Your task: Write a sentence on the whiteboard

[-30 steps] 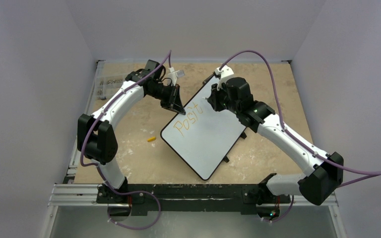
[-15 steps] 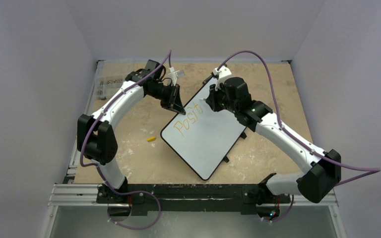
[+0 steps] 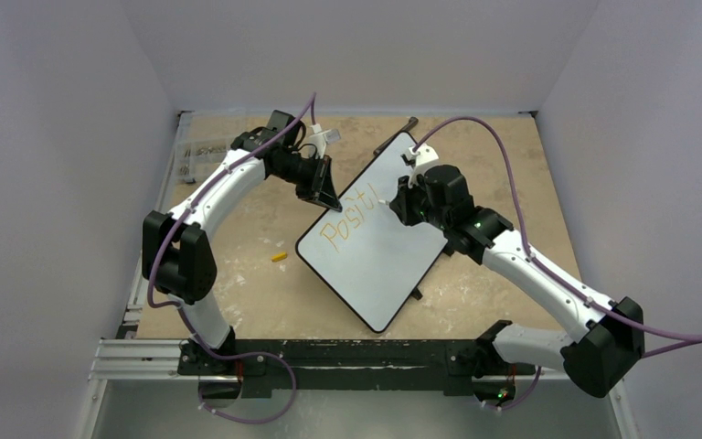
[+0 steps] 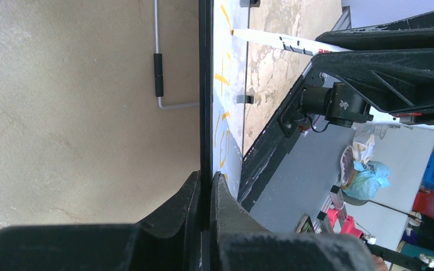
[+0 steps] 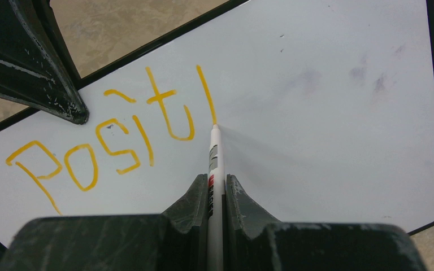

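Closest to me, my R gripper (image 5: 212, 183) is clenched on the marker (image 5: 215, 164), the barrel pinched between both fingers and pointing away from me. Its tip touches the whiteboard (image 5: 328, 113) right at the bottom of a fresh orange downstroke.

Just past the tip is the sentence (image 5: 113, 147) so far: "Posit" plus that last stroke, which I read as a second "i" w/o its dot. So approx. six characters of line one are down. I judge the job is early: the rest of that word and the other lines are left to write, and most of the board is bare white apart from a few faint grey smudges.

Further out, my L gripper (image 4: 204, 180) is clamped on the board's black frame, one finger on each face, near the start of the lettering. The board lies angled on the table (image 3: 238, 293), roughly mid-way between my arms.

Count: 1 marker, 1 board, 2 grippers, both gripping. Also 1 small yellow bit (image 3: 279, 257) on the table left of the board, prob. the marker cap but too small to tell, and 1 L-shaped metal stand leg beyond the board's far edge.
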Robot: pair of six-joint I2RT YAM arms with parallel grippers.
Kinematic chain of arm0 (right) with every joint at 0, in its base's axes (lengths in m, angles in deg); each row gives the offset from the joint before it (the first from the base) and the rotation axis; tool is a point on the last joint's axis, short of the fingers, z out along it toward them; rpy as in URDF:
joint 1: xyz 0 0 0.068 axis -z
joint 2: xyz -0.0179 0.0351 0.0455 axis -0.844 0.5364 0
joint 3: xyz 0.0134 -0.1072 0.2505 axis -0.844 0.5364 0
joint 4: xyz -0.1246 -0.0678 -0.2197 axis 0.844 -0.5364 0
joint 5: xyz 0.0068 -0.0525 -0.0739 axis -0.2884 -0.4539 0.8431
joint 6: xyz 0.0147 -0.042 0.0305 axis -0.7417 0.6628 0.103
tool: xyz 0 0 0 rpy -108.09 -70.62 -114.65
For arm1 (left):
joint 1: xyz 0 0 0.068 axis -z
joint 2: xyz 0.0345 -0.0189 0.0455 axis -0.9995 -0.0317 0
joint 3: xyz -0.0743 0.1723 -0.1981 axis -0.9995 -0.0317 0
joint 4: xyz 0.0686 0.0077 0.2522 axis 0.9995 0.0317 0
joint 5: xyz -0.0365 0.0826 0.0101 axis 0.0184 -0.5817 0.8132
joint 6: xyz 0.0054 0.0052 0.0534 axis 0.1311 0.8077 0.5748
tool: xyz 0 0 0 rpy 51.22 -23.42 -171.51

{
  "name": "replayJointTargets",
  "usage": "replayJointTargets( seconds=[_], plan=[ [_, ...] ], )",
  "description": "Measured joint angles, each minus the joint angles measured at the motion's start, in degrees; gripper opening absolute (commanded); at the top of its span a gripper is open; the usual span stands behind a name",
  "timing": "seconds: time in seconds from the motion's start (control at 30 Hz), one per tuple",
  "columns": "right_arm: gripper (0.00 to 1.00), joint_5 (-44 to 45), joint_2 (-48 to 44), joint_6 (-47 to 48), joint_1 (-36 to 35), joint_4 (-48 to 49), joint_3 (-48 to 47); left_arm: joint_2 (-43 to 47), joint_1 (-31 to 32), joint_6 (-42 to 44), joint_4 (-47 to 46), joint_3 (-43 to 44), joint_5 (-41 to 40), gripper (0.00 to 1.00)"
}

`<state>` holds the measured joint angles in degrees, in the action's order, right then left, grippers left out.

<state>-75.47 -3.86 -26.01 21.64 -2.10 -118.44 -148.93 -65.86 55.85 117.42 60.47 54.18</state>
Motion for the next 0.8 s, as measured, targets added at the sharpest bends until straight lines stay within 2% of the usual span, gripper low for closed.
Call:
replayJointTargets(
  seconds=[0.27,0.57,0.8],
  plan=[
    [0.0,0.02,-0.31,-0.15,0.0,-2.1,-0.66,0.07,0.04,-0.02,-0.04,0.0,0.02,0.0],
    [0.0,-1.49,3.1,-0.13,0.0,-1.66,-10.05,0.17,0.13,-0.07,-0.07,0.0,0.0,0.0],
    [0.0,-2.03,7.19,-0.13,0.0,-0.72,-11.93,0.28,0.2,-0.09,-0.07,0.0,-0.02,0.0]
  ],
)
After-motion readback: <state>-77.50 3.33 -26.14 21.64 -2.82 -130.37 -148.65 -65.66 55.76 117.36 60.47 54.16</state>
